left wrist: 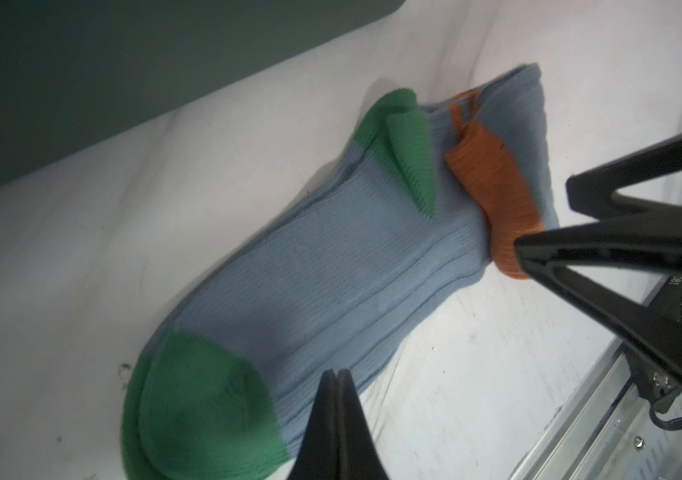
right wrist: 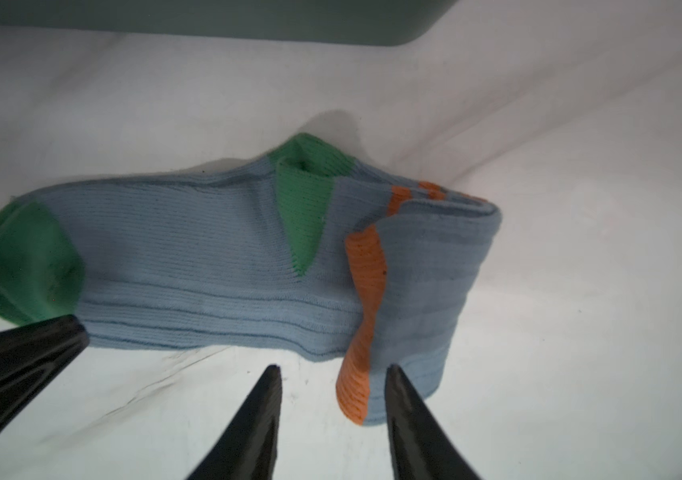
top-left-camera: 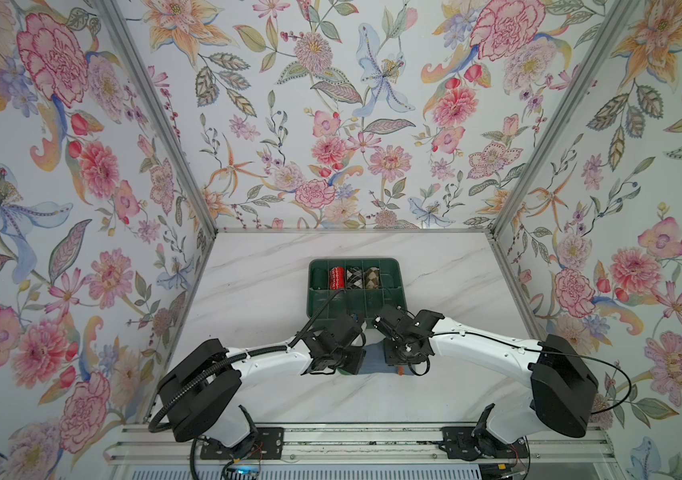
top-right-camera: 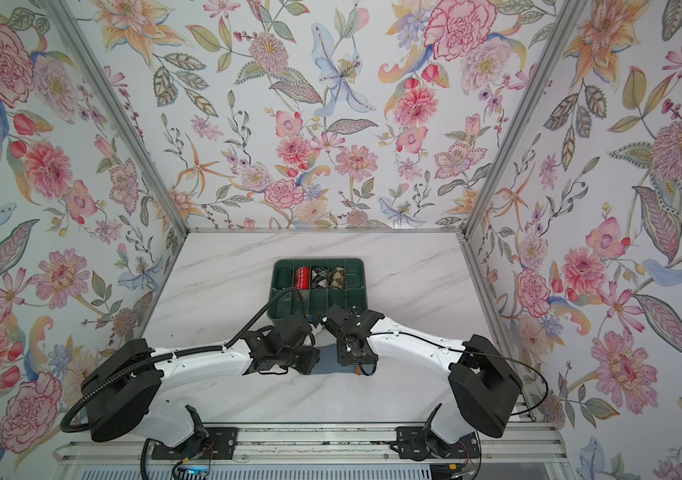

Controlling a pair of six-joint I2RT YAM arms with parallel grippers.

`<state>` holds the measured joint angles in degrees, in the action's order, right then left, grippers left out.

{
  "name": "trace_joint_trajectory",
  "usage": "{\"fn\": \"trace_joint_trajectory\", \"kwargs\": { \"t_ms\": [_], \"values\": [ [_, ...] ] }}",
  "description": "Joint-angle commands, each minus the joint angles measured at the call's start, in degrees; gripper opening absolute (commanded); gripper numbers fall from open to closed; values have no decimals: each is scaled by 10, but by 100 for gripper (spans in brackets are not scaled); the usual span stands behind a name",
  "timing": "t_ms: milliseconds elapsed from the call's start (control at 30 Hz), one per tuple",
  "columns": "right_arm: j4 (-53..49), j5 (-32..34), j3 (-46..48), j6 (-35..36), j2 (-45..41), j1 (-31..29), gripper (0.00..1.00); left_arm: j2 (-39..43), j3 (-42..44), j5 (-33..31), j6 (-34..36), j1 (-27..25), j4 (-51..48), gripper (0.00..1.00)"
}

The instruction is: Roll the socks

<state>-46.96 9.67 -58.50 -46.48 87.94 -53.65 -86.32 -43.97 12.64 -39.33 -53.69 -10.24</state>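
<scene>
Socks (right wrist: 214, 266) lie flat on the white worktop (top-left-camera: 247, 291), one stacked on the other, just in front of the green tray (top-left-camera: 396, 286) that holds rolled bundles (top-left-camera: 337, 277). In both top views the socks (top-left-camera: 372, 362) (top-right-camera: 328, 359) show mostly as a grey-blue strip between the two arms. The green toe (right wrist: 27, 266) points toward the left arm. The orange cuff (right wrist: 366, 291) end is folded back over the leg, just beside the green heel (right wrist: 301, 208). The left tool (left wrist: 337, 374) is clenched with nothing between its tips, near the toe. The right tool (right wrist: 333, 370) is released, its jaws apart on either side of the cuff's edge.
</scene>
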Motion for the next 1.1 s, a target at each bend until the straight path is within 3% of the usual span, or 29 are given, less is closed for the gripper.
{"fn": "trace_joint_trajectory", "kwargs": {
  "t_ms": [0, 533, 1067],
  "values": [
    [-52, 69, -25, -39, 15, -17, 43, 18, 16, -3, 20, 7, -16, 0],
    [-59, 104, -41, -63, 69, -31, 41, 31, 61, 9, 47, 55, 27, 0],
    [-59, 95, -39, -70, 93, -31, 28, -17, 19, 34, 78, 55, 52, 0]
  ]
}}
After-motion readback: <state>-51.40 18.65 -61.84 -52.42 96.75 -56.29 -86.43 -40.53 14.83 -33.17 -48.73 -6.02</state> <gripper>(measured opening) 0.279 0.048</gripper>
